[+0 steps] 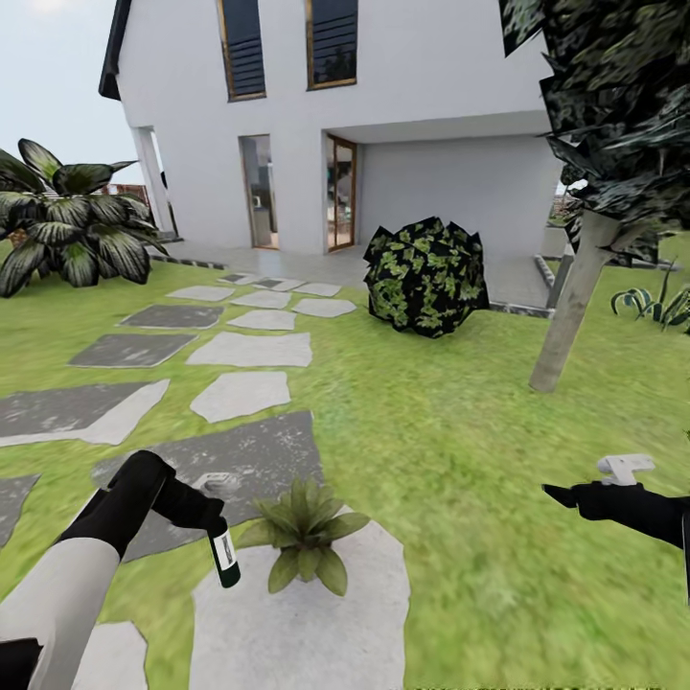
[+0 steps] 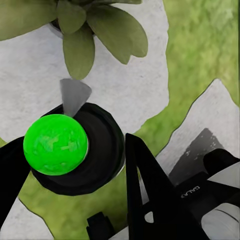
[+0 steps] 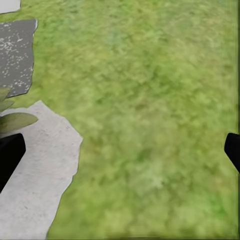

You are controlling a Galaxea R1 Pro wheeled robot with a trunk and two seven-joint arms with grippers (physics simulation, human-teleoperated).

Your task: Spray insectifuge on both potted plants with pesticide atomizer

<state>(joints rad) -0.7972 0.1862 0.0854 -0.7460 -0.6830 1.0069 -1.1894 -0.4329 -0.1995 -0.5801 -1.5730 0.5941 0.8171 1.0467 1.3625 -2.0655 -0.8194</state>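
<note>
My left pincer (image 1: pixel 213 522) is clamped on the pesticide atomizer (image 1: pixel 224 555), which hangs upright just left of the potted plant (image 1: pixel 305 532) on its pale stepping stone (image 1: pixel 316 623). In the left wrist view the leaves sit just ahead of the bottle. My right pincer (image 1: pixel 565 494) stands wide and empty, well off over the lawn (image 1: pixel 460 422).

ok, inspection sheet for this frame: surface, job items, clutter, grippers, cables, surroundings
Surface: lawn with flat stepping stones.
Job items: spray bottle held by left gripper, upright beside a potted plant on a pale stone. No second potted plant seen.
Clutter: nothing seen.
Grippers: left shut on the bottle; right gripper open over grass, empty.
Cables: nothing seen.
Surroundings: white house, round bush, tree trunk, big leafy shrub.
</note>
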